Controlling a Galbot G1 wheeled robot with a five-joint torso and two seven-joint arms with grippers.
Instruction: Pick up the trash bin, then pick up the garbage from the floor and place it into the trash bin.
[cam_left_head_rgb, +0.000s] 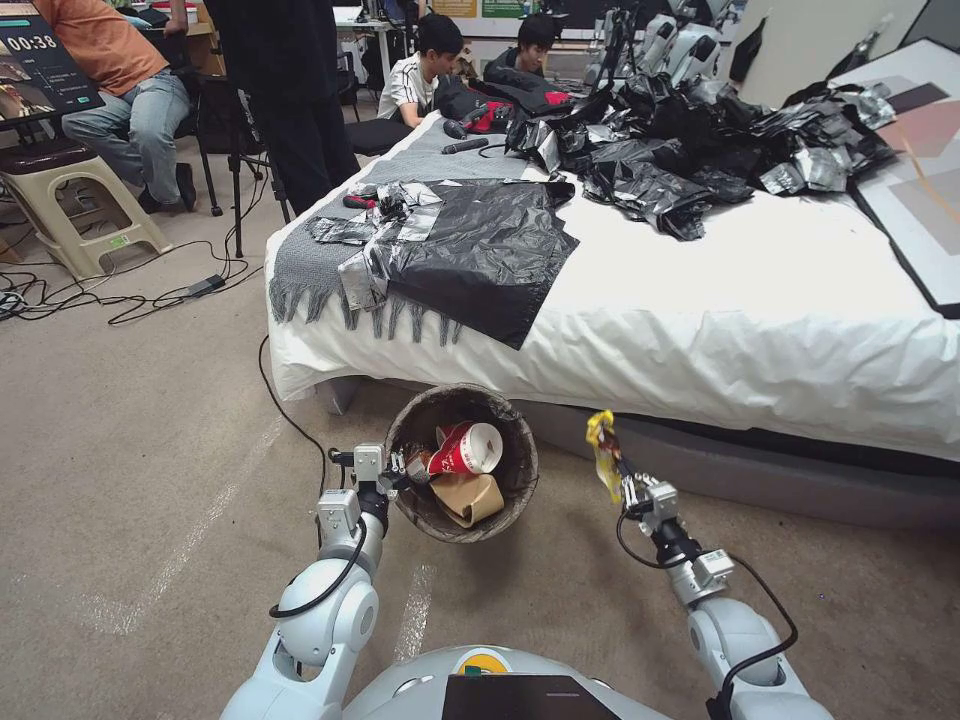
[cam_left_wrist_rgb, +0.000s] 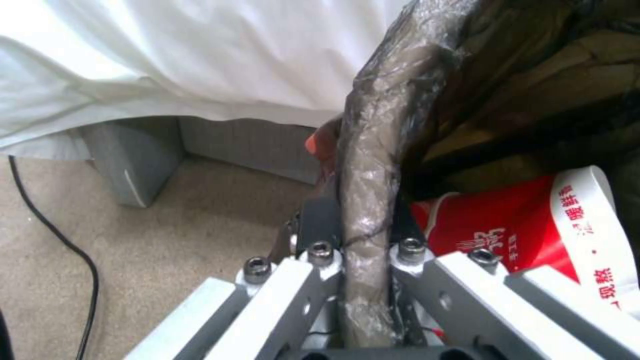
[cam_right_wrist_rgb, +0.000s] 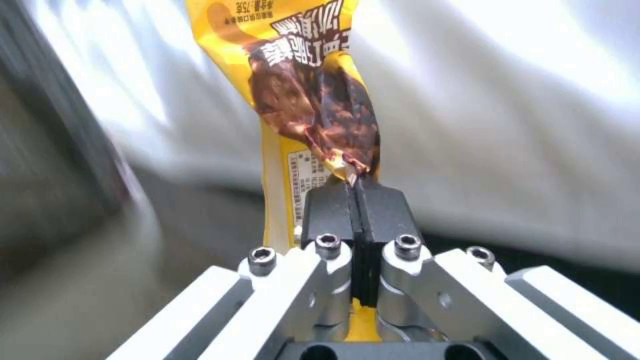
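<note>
The trash bin (cam_left_head_rgb: 505, 500), round with a dark liner bag over its rim, hangs tilted just in front of the bed. My left gripper (cam_left_head_rgb: 398, 466) is shut on its near-left rim (cam_left_wrist_rgb: 367, 165), one finger inside and one outside. Inside lie a red-and-white paper cup (cam_left_head_rgb: 468, 448), also close in the left wrist view (cam_left_wrist_rgb: 527, 225), and a brown cardboard piece (cam_left_head_rgb: 470, 495). To the bin's right, my right gripper (cam_left_head_rgb: 625, 487) is shut on a yellow snack wrapper (cam_left_head_rgb: 602, 453), which stands up from the closed pads (cam_right_wrist_rgb: 333, 212) with its brown print showing (cam_right_wrist_rgb: 300, 85).
The bed (cam_left_head_rgb: 760, 300) with a white sheet runs across the view, carrying black plastic sheets (cam_left_head_rgb: 480, 250) and a grey fringed blanket (cam_left_head_rgb: 310, 260). A black cable (cam_left_head_rgb: 290, 420) trails over the carpet left of the bin. A stool (cam_left_head_rgb: 70, 200) and seated people are at the back left.
</note>
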